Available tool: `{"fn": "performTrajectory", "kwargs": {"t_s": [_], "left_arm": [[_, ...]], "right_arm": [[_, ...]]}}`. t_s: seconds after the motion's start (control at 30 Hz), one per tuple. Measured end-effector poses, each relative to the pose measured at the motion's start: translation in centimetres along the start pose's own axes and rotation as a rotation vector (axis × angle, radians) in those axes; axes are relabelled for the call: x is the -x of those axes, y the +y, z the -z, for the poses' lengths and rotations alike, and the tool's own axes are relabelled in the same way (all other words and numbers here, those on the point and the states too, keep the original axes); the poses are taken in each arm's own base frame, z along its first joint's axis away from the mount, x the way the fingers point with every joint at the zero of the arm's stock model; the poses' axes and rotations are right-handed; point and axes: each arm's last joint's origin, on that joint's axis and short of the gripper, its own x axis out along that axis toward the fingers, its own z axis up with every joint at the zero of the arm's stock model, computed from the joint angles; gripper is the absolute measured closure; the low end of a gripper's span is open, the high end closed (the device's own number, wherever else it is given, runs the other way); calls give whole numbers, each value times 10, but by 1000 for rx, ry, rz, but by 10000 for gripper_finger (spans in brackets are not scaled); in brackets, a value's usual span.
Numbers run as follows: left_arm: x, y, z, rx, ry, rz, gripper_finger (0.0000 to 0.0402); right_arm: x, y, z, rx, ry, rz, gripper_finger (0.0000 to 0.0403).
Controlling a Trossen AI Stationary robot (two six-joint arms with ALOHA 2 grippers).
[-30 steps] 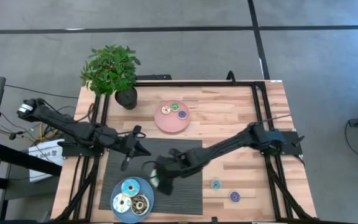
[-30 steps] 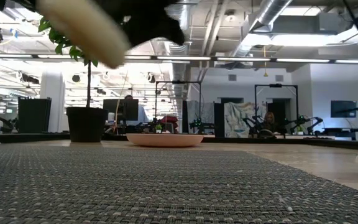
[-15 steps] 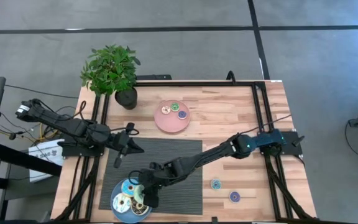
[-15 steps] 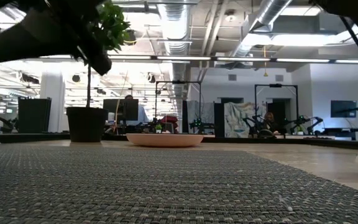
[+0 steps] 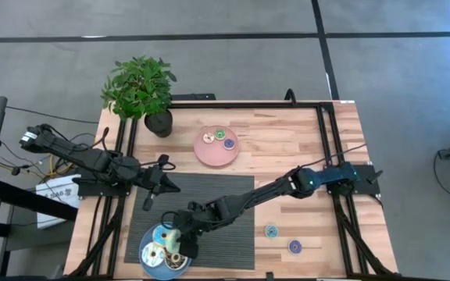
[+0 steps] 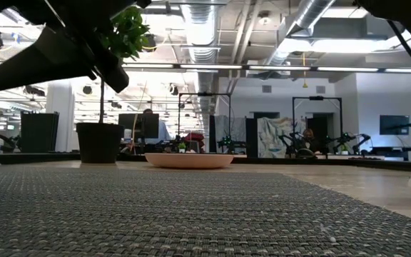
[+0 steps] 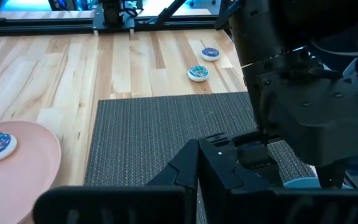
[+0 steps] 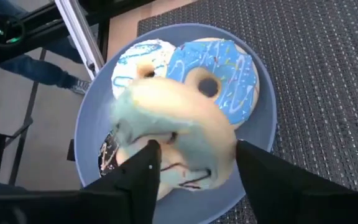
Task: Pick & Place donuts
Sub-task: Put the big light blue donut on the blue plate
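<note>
Pale green donut (image 8: 176, 134) sits directly between the right gripper (image 8: 194, 165) fingers, over the blue plate (image 8: 263, 134). It looks blurred, so possibly dropping; the fingers stand apart on either side and I cannot tell whether they touch it. Under it on the plate: a blue donut (image 8: 219, 68), a white one (image 8: 135, 62) and a dark one (image 8: 107, 155) at the rim.

From overhead, the right gripper (image 5: 184, 242) hangs over the plate (image 5: 148, 261) at the mat's (image 5: 233, 195) near-left corner, arm stretched right across the mat.

Relation that matters: donut is straight below the gripper, plate straight below the donut. My guess is release, then lift clear.

Off the plate, two small donuts (image 5: 271, 231) (image 5: 294, 247) lie on bare wood right of the mat, nearer the right arm's base than the left. The pink plate (image 5: 205, 152), beyond the mat, holds three more (image 5: 223, 139).

Left gripper (image 5: 151, 195) is closed and empty, parked above the mat's left edge, just up from the blue plate.
</note>
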Motion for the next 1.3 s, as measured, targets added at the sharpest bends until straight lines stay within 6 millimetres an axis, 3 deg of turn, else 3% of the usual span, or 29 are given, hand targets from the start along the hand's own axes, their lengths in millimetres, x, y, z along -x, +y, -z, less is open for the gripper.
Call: {"fn": "performTrajectory", "kwargs": {"t_s": [0.27, 0.73, 0.97, 1.07, 1.2, 1.3], "left_arm": [[0, 0, 0, 12, 0, 0, 402], [0, 0, 0, 19, -2, 1, 402], [0, 0, 0, 32, -2, 1, 402], [0, 0, 0, 46, -2, 1, 402], [0, 0, 0, 62, -2, 1, 402], [0, 0, 0, 63, -2, 1, 402]], "right_arm": [[0, -1, 1, -2, 19, -14, 159], [7, -19, -9, -52, 119, -120, 158], [13, -3, -18, 26, 61, -312, 158], [11, -1, -17, 30, 61, -317, 158], [9, -13, -12, 9, 124, -258, 160], [19, -17, -20, 12, 108, -250, 174]]}}
